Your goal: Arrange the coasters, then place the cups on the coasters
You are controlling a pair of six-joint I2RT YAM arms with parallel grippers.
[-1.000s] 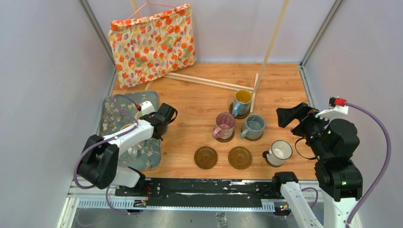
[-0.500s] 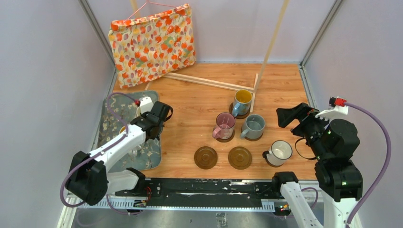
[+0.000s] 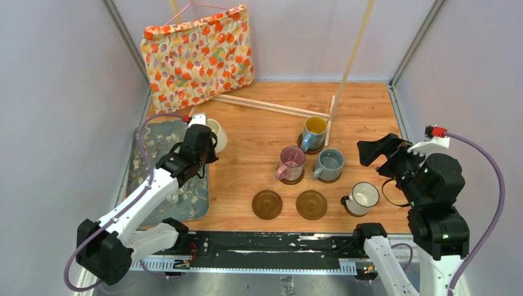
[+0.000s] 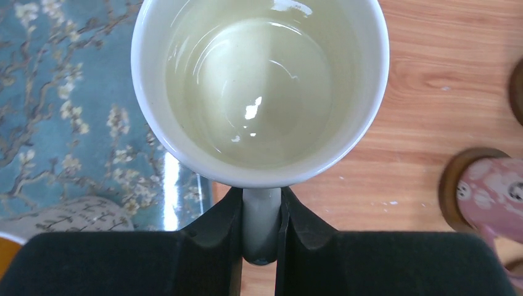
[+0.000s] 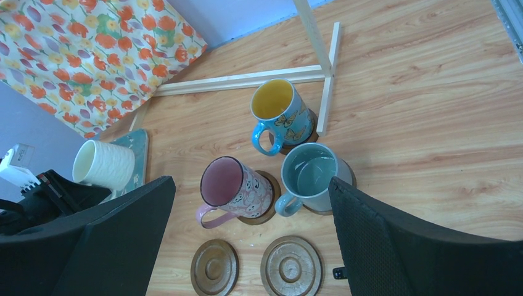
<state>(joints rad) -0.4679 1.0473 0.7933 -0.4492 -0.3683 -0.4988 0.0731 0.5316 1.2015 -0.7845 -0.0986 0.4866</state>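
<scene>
I'm pinching the cream mug (image 4: 259,86) by its handle in the left claw (image 4: 261,233). Nearest bare coaster (image 3: 267,204) is lying rightward, toward the bases.

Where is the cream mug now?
Top view, left side: the cream mug hangs by its handle in the left gripper, over the far right corner of the floral mat.

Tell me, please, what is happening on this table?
The left pincer is shut on the handle of a cream ceramic mug, holding it over the edge of the grey floral mat. The right pincer is open and empty. Two dark-brown round coasters at the front are bare. A blue mug, a pink mug and a grey-blue mug each sit on another coaster; a white dark-rimmed mug stands at the front right.
</scene>
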